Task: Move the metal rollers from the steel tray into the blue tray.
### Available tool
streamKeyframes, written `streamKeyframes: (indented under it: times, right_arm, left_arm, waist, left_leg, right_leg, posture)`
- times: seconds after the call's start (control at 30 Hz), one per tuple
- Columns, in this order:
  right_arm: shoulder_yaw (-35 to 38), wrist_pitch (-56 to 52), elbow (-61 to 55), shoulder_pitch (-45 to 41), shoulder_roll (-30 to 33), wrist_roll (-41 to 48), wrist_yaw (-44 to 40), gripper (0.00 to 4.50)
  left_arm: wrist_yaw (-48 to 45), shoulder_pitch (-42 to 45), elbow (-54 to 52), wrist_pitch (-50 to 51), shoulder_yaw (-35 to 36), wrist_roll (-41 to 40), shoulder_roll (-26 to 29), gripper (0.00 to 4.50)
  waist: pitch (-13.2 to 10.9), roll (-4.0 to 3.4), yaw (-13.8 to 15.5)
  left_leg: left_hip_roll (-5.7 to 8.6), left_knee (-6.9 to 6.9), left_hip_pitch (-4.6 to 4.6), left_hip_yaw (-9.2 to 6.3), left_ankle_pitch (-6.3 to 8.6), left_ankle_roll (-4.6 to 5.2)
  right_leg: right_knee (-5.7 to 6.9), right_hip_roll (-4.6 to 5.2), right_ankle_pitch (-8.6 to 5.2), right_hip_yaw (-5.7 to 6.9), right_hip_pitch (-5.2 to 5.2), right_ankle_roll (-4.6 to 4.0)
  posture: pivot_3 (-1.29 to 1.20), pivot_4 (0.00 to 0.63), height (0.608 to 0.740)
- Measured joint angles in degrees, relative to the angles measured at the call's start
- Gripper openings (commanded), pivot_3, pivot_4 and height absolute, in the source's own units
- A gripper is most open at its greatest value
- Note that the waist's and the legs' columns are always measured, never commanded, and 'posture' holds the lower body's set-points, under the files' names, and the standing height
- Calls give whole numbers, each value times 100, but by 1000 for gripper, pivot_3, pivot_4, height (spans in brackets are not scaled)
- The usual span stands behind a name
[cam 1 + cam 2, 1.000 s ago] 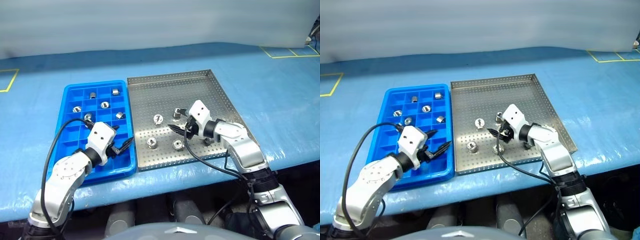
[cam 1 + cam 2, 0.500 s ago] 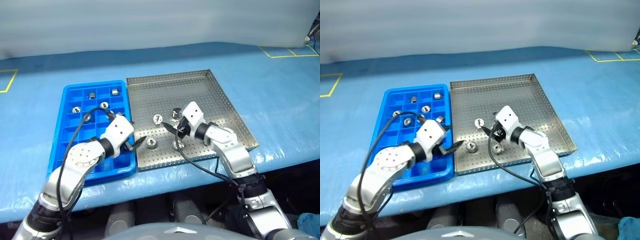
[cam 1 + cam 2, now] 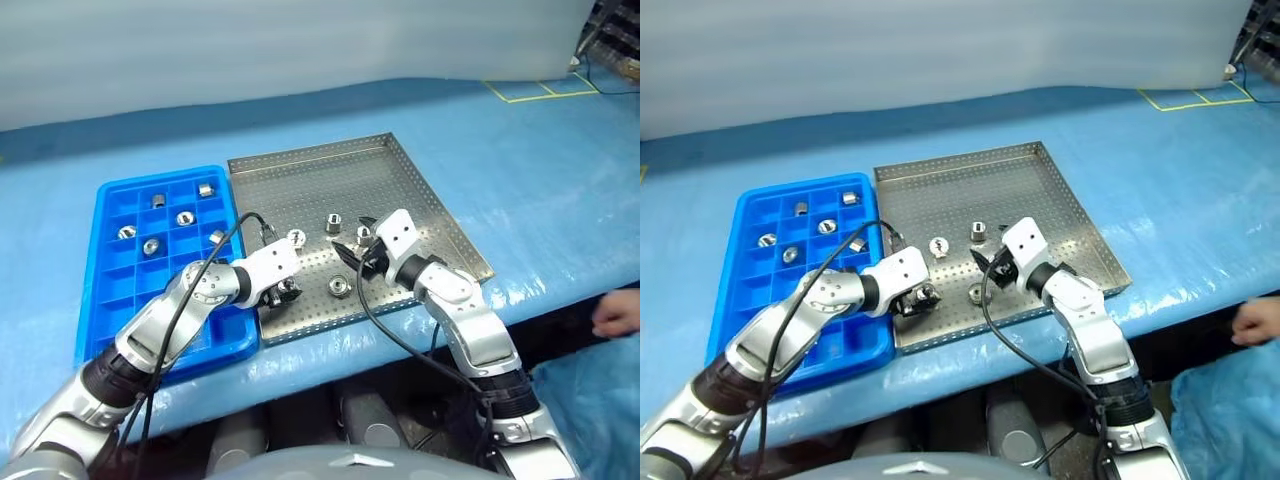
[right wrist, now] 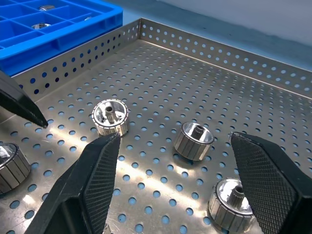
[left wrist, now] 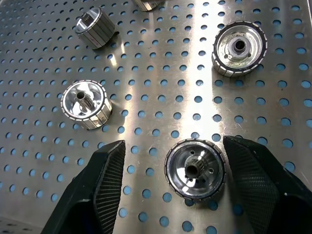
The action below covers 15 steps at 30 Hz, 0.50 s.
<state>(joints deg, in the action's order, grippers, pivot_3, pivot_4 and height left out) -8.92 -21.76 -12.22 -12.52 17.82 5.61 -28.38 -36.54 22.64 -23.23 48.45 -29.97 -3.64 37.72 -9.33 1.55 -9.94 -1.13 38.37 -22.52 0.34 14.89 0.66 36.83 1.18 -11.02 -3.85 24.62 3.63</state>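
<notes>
Five metal rollers lie on the steel tray, centre frame; more sit in the blue tray, left. Left gripper jaws apart, straddling one roller without touching. Right gripper jaws apart, hovering. Rollers look solid, hard, polished, likely slippery and prone to roll; pinch across the ribbed side wall.

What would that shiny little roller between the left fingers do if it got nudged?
The roller looks like solid polished metal, so probably heavy for its size and slippery. It stands on its flat end on the steel tray, so it would likely slide; tipped onto its ribbed side, it could roll.
</notes>
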Motion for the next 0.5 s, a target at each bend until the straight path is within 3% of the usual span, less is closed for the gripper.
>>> streamKeyframes:
  times: [0.27,0.5]
  right_arm:
    - [1,3,-18,28,-28,-49,108,3791]
    - [-25,3,-17,28,-74,-76,142,3791]
  left_arm:
    - [-237,306,54,-72,-615,673,303,3478]
    - [-293,291,-5,-83,-622,803,471,3478]
  waist:
    - [2,-1,-209]
    - [1,-1,-367]
  left_leg:
    - [-2,-2,12,-1,-1,0]
    - [-2,-2,25,2,-9,4]
  right_leg:
    - [4,-3,-1,-5,-5,-1]
    - [8,-7,2,-15,-11,-9]
  posture:
    - [-245,150,740]
    - [-222,150,740]
